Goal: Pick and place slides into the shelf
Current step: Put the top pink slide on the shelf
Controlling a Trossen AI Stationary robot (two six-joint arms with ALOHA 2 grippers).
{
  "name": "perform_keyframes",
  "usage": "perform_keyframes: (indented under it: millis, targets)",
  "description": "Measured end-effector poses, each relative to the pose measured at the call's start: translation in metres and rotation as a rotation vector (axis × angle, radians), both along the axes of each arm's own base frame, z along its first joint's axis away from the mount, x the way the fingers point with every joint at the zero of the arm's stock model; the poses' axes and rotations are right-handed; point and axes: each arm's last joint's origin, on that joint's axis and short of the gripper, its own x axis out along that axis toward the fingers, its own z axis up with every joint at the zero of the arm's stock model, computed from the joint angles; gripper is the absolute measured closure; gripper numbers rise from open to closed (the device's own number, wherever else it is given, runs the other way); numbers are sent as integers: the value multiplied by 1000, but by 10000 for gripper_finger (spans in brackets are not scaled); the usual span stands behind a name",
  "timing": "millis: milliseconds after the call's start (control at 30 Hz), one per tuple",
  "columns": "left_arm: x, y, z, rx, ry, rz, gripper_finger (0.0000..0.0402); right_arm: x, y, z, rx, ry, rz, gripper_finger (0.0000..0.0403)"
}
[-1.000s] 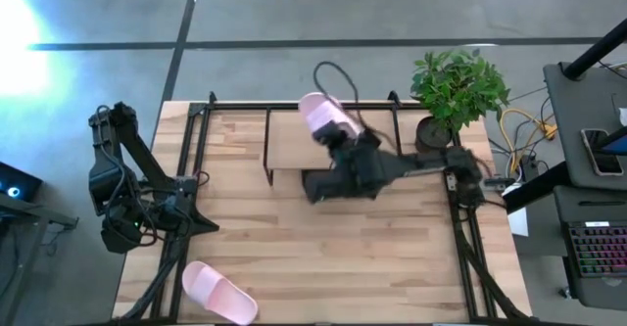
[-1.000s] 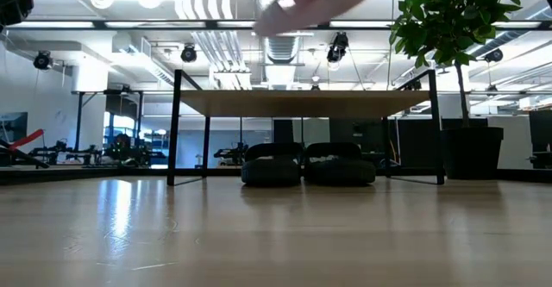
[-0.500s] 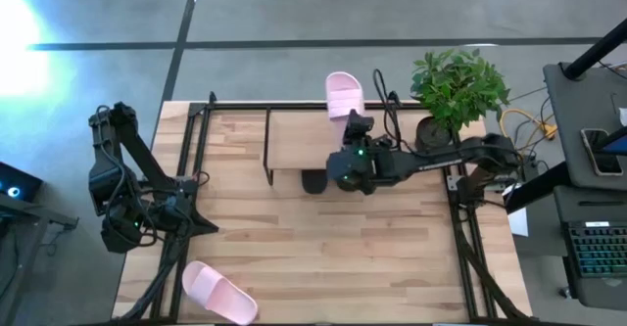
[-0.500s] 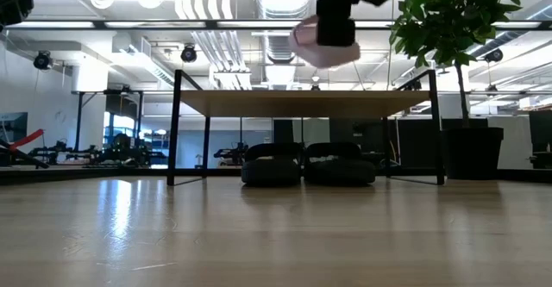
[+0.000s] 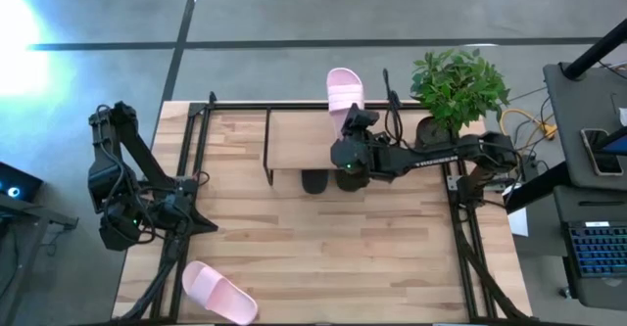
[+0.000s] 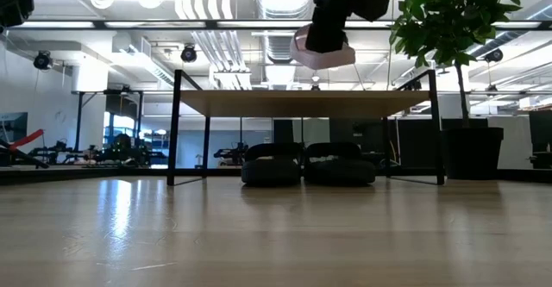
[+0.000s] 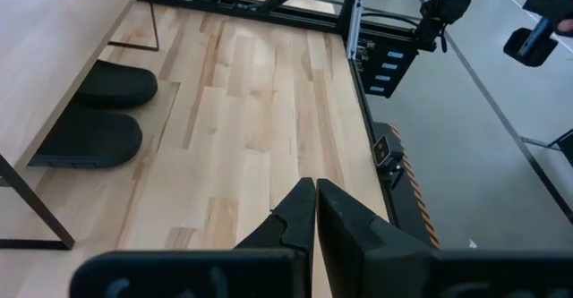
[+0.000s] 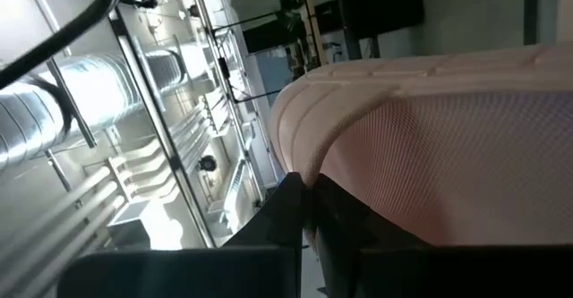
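Observation:
One light pink slide (image 5: 345, 89) hangs in the air over the far edge of the shelf (image 5: 302, 140), held by my right gripper (image 5: 351, 122); the low view shows this pink slide (image 6: 324, 54) above the wooden top board (image 6: 302, 103). Two black slides (image 6: 272, 164) (image 6: 339, 164) stand side by side on the table under the shelf. The second pink slide (image 5: 217, 293) lies on its sole at the table's near left corner. My left gripper (image 7: 315, 210) is shut and touches nothing, waiting high at the table's left side. My right gripper pinches the pink slide between its two fingers (image 8: 291, 210) at the end nearest the arm (image 8: 313, 168). It comes at that end roughly level from the near side, along the slide's length. The slide is lifted clear of the shelf, about level, with its free end (image 5: 343, 75) pointing past the table's far edge.
A potted plant (image 5: 458, 89) stands at the table's far right corner, close beside the right arm (image 5: 431, 155). Black frame rails (image 5: 186, 150) run along the table's sides. Bare wooden tabletop (image 5: 333, 248) stretches between the shelf and the near edge.
My right gripper has carried the pink slide toward the table's far edge and a little rightward. It has turned the slide from a slanted, tipped pose to about level, lengthwise toward the far edge. In the last half second it has hardly moved.

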Motion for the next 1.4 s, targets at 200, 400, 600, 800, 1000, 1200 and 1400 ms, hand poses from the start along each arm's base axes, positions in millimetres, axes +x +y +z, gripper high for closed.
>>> perform_keyframes:
  millis: [200,400,600,800,1000,1200,1400]
  targets:
    - [1,-1,0,3,1,0,402,-1,15,-8,-3,109,46,390]
    - [1,-2,0,3,1,0,402,-5,26,-25,-2,163,93,390]
    - [1,-2,-1,4,1,0,402,-8,31,-34,-2,151,107,387]
    - [1,-2,-1,6,2,0,402,-8,30,-36,-4,198,106,343]
    - [2,-3,-1,7,2,0,402,-10,30,-44,3,222,128,300]
    - [2,-4,-1,9,3,0,402,-12,29,-53,46,162,204,279]
    - [2,-4,-1,7,2,0,402,-14,27,-57,119,153,348,266]
